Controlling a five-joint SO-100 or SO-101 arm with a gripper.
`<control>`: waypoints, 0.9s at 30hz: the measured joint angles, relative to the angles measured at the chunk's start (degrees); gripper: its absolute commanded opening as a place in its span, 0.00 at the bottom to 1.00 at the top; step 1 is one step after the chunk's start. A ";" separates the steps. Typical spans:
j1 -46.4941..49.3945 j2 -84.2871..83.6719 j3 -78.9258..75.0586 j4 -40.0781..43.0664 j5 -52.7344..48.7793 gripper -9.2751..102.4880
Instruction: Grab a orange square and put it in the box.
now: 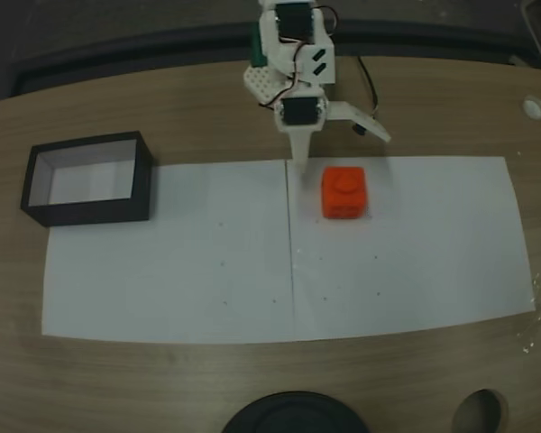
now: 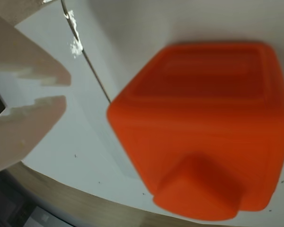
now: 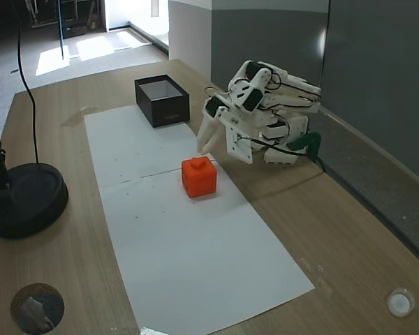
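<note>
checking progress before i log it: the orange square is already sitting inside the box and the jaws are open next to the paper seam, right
Not quite. The orange square is not in the box; a fixed view shows it resting on the white paper, well to the box's right. The rest holds: the gripper is open near the paper seam.

The orange square [image 1: 344,193], a stud on top, sits upright on white paper [image 1: 207,271]. The box [image 1: 88,179], black-walled, pale inside, stands well apart, empty.
</note>
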 measured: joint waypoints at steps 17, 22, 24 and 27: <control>-1.58 -7.03 -19.60 -5.89 -2.20 0.43; -5.54 -25.49 -30.41 4.57 -9.14 0.45; -7.21 -33.40 -37.71 8.88 -11.60 0.45; -11.95 -44.47 -49.39 15.47 -11.87 0.44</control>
